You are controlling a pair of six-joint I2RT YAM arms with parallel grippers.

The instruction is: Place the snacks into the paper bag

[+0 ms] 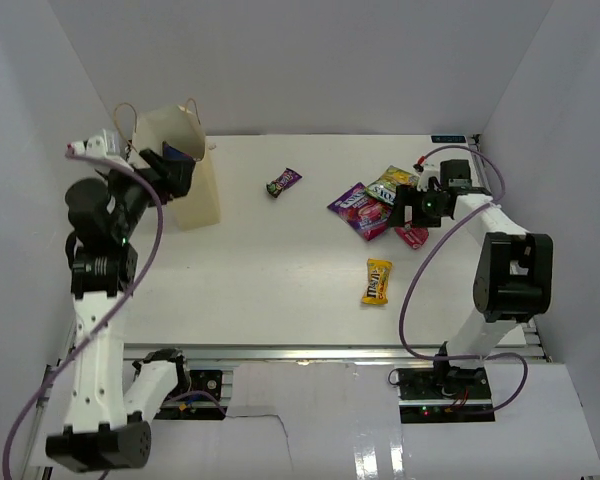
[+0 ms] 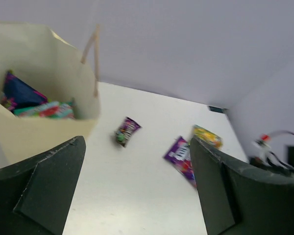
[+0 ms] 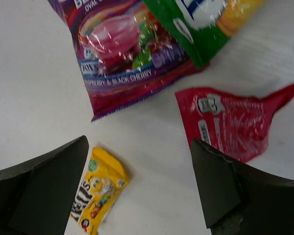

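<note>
The cream paper bag (image 1: 195,170) stands open at the back left. In the left wrist view the bag (image 2: 44,73) holds a dark blue-purple packet (image 2: 18,93) and a teal packet (image 2: 44,109). My left gripper (image 1: 176,166) is open and empty just above the bag's mouth (image 2: 137,143). A dark purple packet (image 1: 283,182) lies mid-table. On the right lie a large purple-pink packet (image 1: 348,199), a green-yellow one (image 3: 206,24), a red one (image 3: 230,122) and a yellow one (image 3: 100,188). My right gripper (image 1: 408,207) hovers open over them (image 3: 138,143).
White walls close in the table on the left, back and right. The right arm's cable (image 1: 420,290) loops over the table's right side. A metal rail (image 1: 310,355) runs along the near edge.
</note>
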